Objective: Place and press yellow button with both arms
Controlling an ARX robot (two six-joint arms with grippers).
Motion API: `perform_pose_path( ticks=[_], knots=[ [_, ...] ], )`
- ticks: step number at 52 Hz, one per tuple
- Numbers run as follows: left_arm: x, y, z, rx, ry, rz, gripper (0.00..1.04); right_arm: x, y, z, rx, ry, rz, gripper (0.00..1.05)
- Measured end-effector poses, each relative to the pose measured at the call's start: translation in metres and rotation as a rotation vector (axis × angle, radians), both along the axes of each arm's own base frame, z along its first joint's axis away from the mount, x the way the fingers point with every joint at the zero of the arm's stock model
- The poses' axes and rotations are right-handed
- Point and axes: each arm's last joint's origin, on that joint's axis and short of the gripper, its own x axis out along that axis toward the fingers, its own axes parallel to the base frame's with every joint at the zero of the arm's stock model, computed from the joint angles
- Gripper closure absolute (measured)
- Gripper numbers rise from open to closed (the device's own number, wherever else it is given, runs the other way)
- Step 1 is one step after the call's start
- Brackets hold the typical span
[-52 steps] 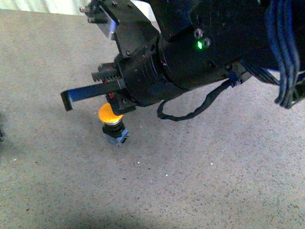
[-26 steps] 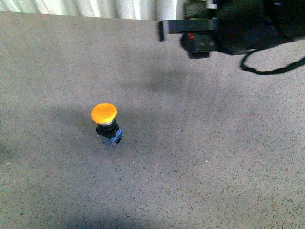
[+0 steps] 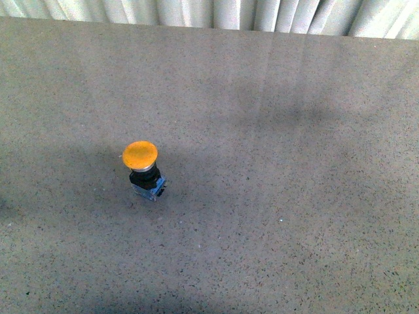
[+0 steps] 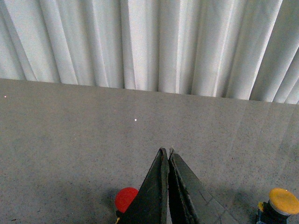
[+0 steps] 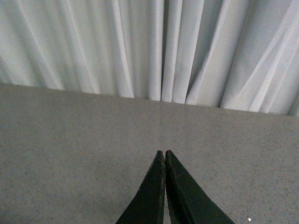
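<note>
the yellow button [image 3: 145, 169] stands upright on the bench [image 3: 294, 196], left of the middle in the front view, with nothing touching it. its cap is a smooth, round, orange-yellow mushroom dome, wider than the short black collar under it, and that sits on a small square blue-grey base. the bench top is a flat, matte grey surface with fine dark and pale speckles, like stone or rough laminate. behind its far edge hangs a pale curtain [image 3: 216, 13] in soft vertical folds. neither arm shows in the front view.

in the left wrist view the left tool [image 4: 167, 156] is clenched, its two flat dark tapered fingers meeting at the tips with nothing between them. the yellow button shows near one side of it, and a round red cap [image 4: 126, 199] lies partly hidden behind the fingers on the other side.

in the right wrist view the right tool [image 5: 165, 156] is likewise clenched, tips together, holding nothing, over bare speckled bench.
</note>
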Motion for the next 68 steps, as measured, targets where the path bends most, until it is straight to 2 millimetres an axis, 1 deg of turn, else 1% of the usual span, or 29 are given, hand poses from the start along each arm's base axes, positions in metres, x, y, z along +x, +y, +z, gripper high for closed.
perform_pose_path(
  ticks=[9, 13, 17, 20, 25, 28, 33, 68],
  knots=[
    [0.0, 0.0, 0.0, 0.0, 0.0, 0.0, 1.03, -0.023, -0.007, -0.003, 0.001, -0.017, 0.007, 1.03],
    [0.0, 0.0, 0.0, 0.0, 0.0, 0.0, 1.03, -0.035, -0.012, -0.007, 0.0, -0.009, -0.002, 1.03],
    [0.0, 0.0, 0.0, 0.0, 0.0, 0.0, 1.03, -0.042, -0.013, -0.009, 0.0, -0.006, 0.0, 1.03],
    [0.0, 0.0, 0.0, 0.0, 0.0, 0.0, 1.03, -0.048, -0.019, -0.01, 0.0, -0.006, 0.024, 1.03],
    [0.0, 0.0, 0.0, 0.0, 0.0, 0.0, 1.03, -0.055, -0.024, -0.012, 0.001, -0.008, -0.001, 1.03],
    [0.0, 0.0, 0.0, 0.0, 0.0, 0.0, 1.03, -0.06, -0.025, -0.016, 0.001, -0.025, -0.003, 1.03],
    [0.0, 0.0, 0.0, 0.0, 0.0, 0.0, 1.03, -0.069, -0.025, -0.024, 0.0, 0.001, 0.001, 1.03],
    [0.0, 0.0, 0.0, 0.0, 0.0, 0.0, 1.03, -0.104, -0.025, -0.012, 0.0, -0.038, 0.0, 1.03]
  ],
)
